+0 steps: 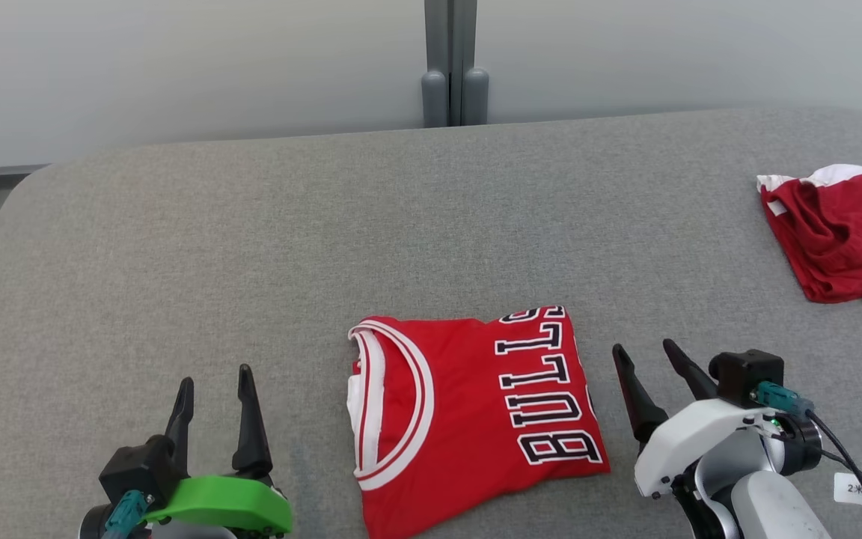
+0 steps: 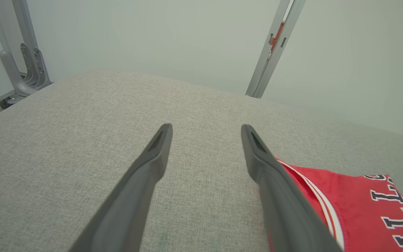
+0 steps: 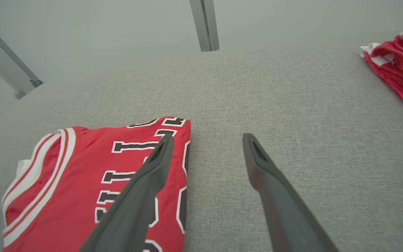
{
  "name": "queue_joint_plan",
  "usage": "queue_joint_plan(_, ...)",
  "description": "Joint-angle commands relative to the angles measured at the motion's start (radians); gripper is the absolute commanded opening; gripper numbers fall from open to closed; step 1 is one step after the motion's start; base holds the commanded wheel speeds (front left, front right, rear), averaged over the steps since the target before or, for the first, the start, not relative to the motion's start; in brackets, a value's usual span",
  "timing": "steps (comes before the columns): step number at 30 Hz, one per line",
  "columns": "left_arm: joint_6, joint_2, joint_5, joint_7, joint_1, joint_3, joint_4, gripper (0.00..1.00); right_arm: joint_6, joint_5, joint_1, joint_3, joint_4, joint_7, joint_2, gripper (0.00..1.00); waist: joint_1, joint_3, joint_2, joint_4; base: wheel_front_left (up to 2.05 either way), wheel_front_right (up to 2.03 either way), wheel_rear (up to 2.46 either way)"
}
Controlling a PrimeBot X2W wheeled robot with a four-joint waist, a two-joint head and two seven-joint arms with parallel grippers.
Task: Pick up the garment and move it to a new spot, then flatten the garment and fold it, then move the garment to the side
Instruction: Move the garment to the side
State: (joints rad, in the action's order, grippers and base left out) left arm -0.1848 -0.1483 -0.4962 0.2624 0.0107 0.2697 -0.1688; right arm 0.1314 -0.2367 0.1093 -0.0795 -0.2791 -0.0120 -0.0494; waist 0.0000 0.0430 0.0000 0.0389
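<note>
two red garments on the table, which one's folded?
The jersey with BULLS lettering, near centre, is folded flat with squared edges. The other red garment, far right, lies bunched up.

Pale wall (image 1: 176, 67), grey post (image 1: 452, 60), grey fabric table (image 1: 251, 239).

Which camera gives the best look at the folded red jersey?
The head view: nearly all of the jersey is in frame, collar and lettering clear. The left wrist view catches only part of it, with some of the collar and several letters, at its lower right. The right wrist view shows the collar and some lettering, cut off at the bottom edge.
</note>
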Motion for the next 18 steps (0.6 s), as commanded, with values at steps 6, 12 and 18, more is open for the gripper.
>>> queue_joint_plan(6, 0.01, 0.016, 0.007, 0.003, 0.021, -0.008, -0.008, 1.0, -0.002, -0.038, 0.039, -0.011, 0.025, 0.2, -0.024, 1.0, 0.0, 0.037, 0.0, 0.036, 0.0, 0.0, 0.0)
queue_joint_plan(12, 0.02, 0.034, 0.018, 0.003, 0.031, -0.008, -0.02, 1.0, -0.002, -0.069, 0.063, -0.007, 0.005, 0.332, -0.041, 1.0, 0.0, 0.061, 0.0, 0.079, 0.0, 0.0, 0.0)
queue_joint_plan(18, 0.033, 0.05, 0.03, 0.003, 0.035, -0.014, -0.034, 1.0, -0.002, -0.1, 0.094, -0.007, -0.064, 0.4, -0.053, 1.0, 0.0, 0.081, 0.0, 0.126, 0.0, 0.0, 0.0)
